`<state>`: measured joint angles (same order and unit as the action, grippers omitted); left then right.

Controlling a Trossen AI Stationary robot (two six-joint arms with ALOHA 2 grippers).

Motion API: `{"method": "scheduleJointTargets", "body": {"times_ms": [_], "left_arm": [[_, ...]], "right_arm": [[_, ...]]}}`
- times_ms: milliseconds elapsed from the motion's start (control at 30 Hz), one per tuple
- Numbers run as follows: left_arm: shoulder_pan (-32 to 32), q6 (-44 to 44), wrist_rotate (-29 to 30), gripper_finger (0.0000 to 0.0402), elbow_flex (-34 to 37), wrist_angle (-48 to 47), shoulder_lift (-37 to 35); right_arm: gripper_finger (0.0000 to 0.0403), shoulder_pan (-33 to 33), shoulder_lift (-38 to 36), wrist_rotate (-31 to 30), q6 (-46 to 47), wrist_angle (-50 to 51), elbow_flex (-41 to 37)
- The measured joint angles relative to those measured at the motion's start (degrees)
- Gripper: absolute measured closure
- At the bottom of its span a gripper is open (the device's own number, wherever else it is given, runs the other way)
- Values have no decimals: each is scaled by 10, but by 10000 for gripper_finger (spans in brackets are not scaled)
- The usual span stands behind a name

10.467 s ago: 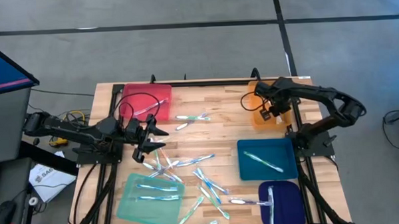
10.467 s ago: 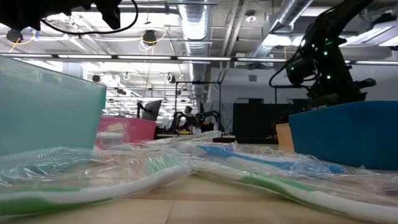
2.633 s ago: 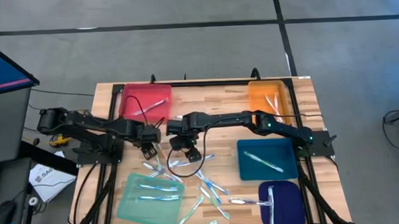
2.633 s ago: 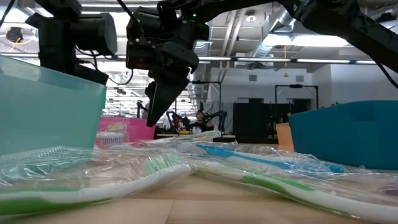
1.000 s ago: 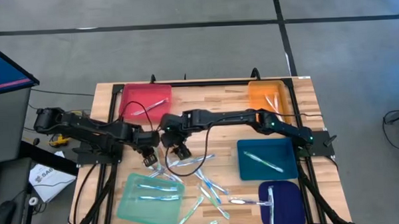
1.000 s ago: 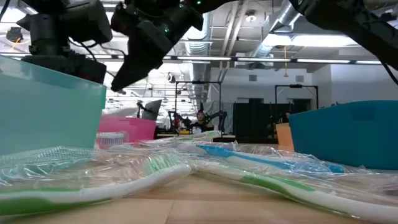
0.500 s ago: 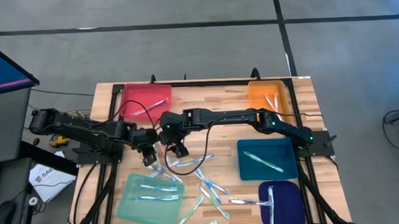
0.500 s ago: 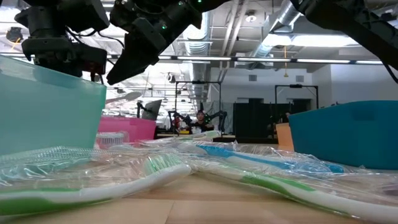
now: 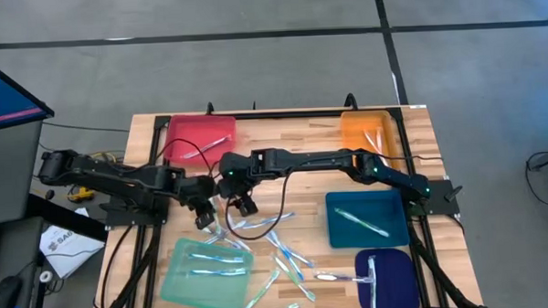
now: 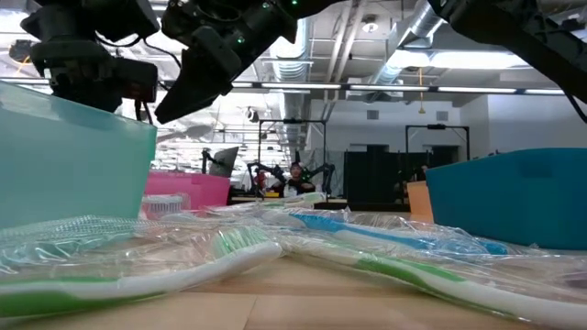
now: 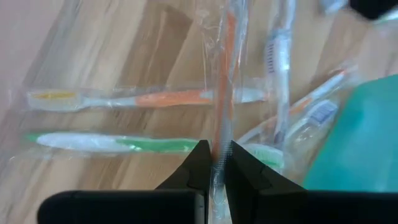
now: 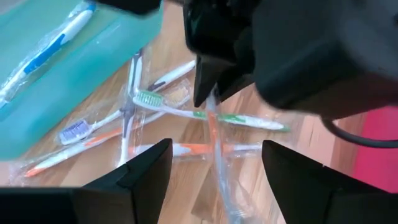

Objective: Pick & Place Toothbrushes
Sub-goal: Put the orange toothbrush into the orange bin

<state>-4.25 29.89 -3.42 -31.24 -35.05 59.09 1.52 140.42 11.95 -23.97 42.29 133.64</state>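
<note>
An orange toothbrush in a clear wrapper is in my left gripper, which is shut on it above the table's left middle. In the right wrist view the same brush slants from the left fingers down between the fingers of my right gripper. That gripper is open and stands close by; I cannot tell whether it touches the brush. Several other wrapped toothbrushes lie flat on the wood. My left gripper pinches the wrapped orange toothbrush near one end between its two fingertips. The fingers slant steeply down, and the brush runs on past them along their line. The brush hangs clear above the brushes lying on the table.
A red tray and an orange tray stand at the far side. A blue tray and a dark blue tray stand near right, and a teal tray near left. Each holds toothbrushes. A black cable loops over the middle.
My left gripper has turned a long way and come down, and is now shut on the orange toothbrush. Most loose toothbrushes lie as before.
</note>
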Motion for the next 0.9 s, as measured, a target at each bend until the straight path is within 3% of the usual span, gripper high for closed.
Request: {"method": "scheduleJointTargets", "body": {"times_ms": [133,900], "left_arm": [[-23,3,-21,384,-5,74,-26],[-13,18,20,384,-21,42,27]], "right_arm": [[159,3,10,5,0,16,0],[159,3,24,13,9,32,-2]]}}
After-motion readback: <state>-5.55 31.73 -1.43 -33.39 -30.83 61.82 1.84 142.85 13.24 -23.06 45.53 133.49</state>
